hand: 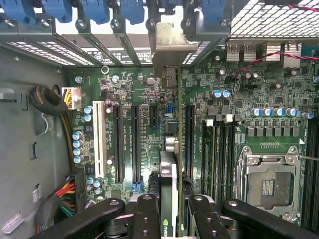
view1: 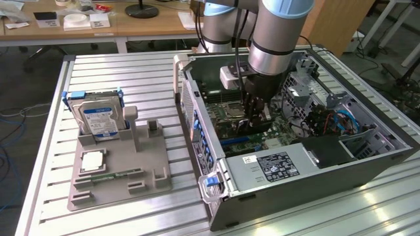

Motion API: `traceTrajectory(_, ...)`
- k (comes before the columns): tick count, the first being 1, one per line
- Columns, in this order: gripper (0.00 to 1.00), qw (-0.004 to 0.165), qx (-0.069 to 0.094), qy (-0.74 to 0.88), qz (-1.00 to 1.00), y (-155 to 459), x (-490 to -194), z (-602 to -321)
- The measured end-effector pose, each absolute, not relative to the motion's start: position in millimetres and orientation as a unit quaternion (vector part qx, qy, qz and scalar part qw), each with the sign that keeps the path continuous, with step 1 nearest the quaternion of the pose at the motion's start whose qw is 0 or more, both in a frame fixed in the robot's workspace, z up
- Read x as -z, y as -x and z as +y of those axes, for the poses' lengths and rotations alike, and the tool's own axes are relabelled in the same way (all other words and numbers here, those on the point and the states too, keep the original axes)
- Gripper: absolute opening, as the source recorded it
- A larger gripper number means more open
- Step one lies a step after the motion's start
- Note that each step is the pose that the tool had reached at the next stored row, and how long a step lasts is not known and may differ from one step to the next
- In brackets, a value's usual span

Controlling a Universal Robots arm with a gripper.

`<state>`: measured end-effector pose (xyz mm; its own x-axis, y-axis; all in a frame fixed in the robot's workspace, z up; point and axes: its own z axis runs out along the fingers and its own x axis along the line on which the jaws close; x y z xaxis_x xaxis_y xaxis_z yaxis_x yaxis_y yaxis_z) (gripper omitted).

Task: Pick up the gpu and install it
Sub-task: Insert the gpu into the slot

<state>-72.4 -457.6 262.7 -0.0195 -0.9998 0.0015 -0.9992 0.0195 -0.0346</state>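
Exterior view: the arm reaches down into the open computer case, with the gripper low over the motherboard. The hard drive stands in the grey holder, well apart at the exterior view's left. Wrist view: the gripper is clamped on the gpu, which sits edge-on between the fingers over the motherboard's slots, its silver bracket at the case's rear slot openings; can't tell if it's seated.

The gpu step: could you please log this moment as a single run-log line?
gripper: shut on gpu | gpu: held edge-on over motherboard slots | location: inside computer case | seated: cannot tell
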Motion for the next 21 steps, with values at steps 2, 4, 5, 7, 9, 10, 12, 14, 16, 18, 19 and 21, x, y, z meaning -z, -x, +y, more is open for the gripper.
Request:
traceTrajectory(2, 0.27, 0.012, 0.013, 0.700, 0.714, 73.0, -262.5, -457.5)
traceTrajectory(4, 0.27, 0.012, 0.013, 0.700, 0.714, 74.3, -262.2, -457.5)
traceTrajectory(5, 0.27, 0.012, 0.013, 0.700, 0.714, 74.9, -262.1, -457.4)
traceTrajectory(7, 0.27, 0.012, 0.013, 0.700, 0.714, 75.9, -262.1, -457.4)
traceTrajectory(9, 0.27, 0.012, 0.013, 0.700, 0.714, 76.2, -262.1, -457.4)
traceTrajectory(10, 0.27, 0.012, 0.013, 0.700, 0.714, 76.4, -262.1, -457.3)
traceTrajectory(12, 0.27, 0.012, 0.013, 0.700, 0.714, 77.2, -261.9, -457.0)
traceTrajectory(14, 0.27, 0.012, 0.013, 0.700, 0.714, 77.6, -261.9, -456.9)
traceTrajectory(16, 0.27, 0.012, 0.013, 0.700, 0.714, 78.4, -261.9, -456.8)
traceTrajectory(18, 0.27, 0.012, 0.013, 0.700, 0.714, 79.5, -261.7, -456.8)
traceTrajectory(19, 0.27, 0.012, 0.013, 0.700, 0.714, 80.0, -261.7, -456.8)
traceTrajectory(21, 0.27, 0.012, 0.013, 0.700, 0.714, 81.0, -261.6, -456.8)
